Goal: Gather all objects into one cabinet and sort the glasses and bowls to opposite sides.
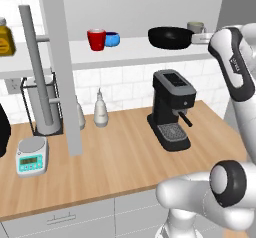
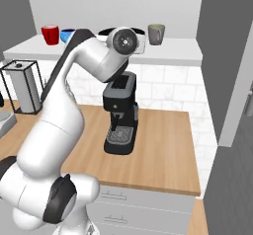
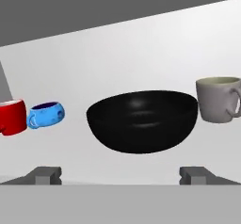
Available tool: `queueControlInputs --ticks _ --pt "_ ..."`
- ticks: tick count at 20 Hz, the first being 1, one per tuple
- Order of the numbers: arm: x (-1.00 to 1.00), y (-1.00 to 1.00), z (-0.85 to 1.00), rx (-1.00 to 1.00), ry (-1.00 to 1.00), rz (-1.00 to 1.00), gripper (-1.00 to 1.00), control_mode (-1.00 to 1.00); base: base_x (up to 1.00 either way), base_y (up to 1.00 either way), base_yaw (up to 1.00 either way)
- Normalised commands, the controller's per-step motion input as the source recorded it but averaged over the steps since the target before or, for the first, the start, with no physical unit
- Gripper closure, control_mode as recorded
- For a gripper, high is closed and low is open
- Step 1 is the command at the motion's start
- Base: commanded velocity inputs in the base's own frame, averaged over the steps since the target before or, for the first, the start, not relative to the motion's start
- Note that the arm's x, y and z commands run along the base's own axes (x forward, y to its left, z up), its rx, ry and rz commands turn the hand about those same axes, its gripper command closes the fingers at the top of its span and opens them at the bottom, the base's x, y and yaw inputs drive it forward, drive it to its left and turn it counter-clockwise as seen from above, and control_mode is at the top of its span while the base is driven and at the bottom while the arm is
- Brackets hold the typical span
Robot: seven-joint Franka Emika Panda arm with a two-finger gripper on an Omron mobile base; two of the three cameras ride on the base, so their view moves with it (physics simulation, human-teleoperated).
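I have the gripper (image 3: 120, 175) spread wide, holding nothing, facing the black bowl (image 3: 142, 120) on the cabinet's white board (image 1: 135, 49). The bowl looks rigid, glossy and probably slippery; too broad to span, so I'd pinch its rim. Right of the bowl stands the grey-beige mug (image 3: 217, 99), close; left of it, the blue cup (image 3: 46, 114) touching the red cup (image 3: 11, 116). I'd mind that mug.

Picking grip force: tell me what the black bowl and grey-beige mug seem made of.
Black bowl: glossy, likely glazed ceramic or plastic; soft highlights streak its side. Grey-beige mug: matte, stoneware-like; even shading, no shine. Rendered, so uncertain.
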Motion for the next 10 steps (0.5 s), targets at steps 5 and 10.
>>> queueControlInputs --ticks 5,10 --pt "0.0 -0.52 0.0 -0.02 0.0 0.0 -1.0 -1.0 0.0 0.0 0.0" --pt "0.03 -0.35 0.0 -0.09 0.0 0.0 -1.0 -1.0 0.0 0.0 0.0"
